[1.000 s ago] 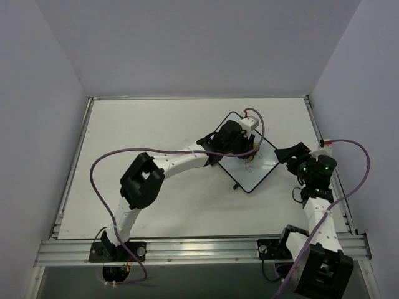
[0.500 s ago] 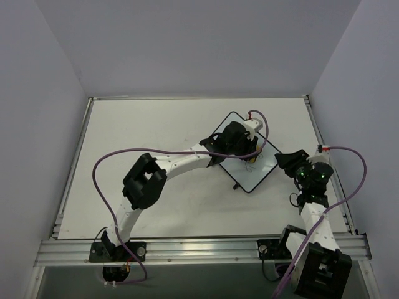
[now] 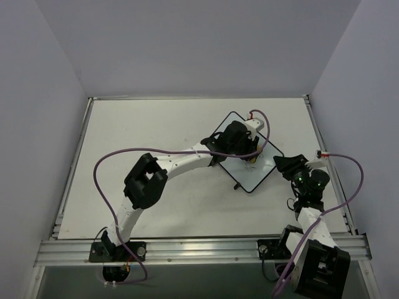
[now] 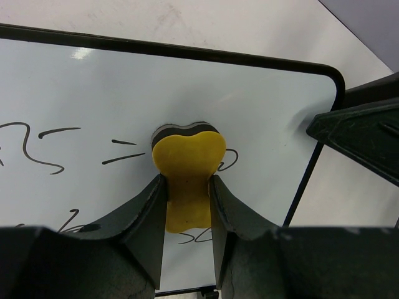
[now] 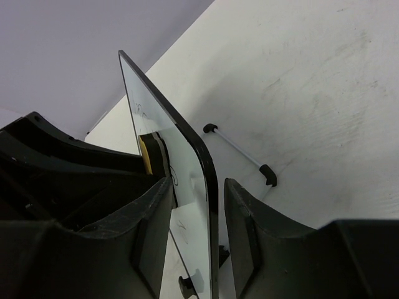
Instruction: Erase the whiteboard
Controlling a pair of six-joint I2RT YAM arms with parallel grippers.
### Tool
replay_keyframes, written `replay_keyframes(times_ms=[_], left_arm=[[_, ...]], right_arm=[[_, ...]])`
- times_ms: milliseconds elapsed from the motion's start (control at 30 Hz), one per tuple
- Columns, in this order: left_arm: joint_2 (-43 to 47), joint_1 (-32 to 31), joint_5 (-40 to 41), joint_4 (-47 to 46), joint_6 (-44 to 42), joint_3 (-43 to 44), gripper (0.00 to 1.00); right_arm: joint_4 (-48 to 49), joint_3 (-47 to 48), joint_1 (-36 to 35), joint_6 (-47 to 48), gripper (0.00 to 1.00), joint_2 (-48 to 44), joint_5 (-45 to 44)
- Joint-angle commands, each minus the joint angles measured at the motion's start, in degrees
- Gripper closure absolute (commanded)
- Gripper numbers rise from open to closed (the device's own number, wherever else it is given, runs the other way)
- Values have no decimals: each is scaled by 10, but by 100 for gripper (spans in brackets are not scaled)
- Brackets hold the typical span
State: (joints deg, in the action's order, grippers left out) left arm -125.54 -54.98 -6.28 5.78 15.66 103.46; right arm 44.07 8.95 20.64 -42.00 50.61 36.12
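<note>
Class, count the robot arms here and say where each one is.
2. The left arm reaches across the table; the left gripper holds a yellow sponge on the whiteboard. The right arm stands at the right; the right gripper straddles the board's edge.

The whiteboard (image 3: 257, 173) is a small white rectangle with rounded corners and a thin black frame, propped up at a slant on the right half of the surface (image 3: 156, 124), turned so that its corners point like a diamond. Small black feet (image 3: 236, 185) show by its near corner. In the left wrist view its glossy face carries black handwritten marks (image 4: 47, 142) (loose strokes and squiggles, unreadable) across the left and lower parts, while the strip along the top frame is clean white
</note>
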Motion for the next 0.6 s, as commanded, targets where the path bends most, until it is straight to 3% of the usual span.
replay_keyframes(times_ms=[0, 300, 567], left_arm=[[-9, -6, -1, 8, -14, 27, 98], [-15, -13, 1, 20, -23, 34, 98], [-20, -15, -14, 25, -28, 39, 98]], right_arm=[[118, -20, 3, -28, 66, 4, 18], [122, -26, 3, -23, 76, -10, 9], [175, -40, -3, -36, 76, 10, 6]])
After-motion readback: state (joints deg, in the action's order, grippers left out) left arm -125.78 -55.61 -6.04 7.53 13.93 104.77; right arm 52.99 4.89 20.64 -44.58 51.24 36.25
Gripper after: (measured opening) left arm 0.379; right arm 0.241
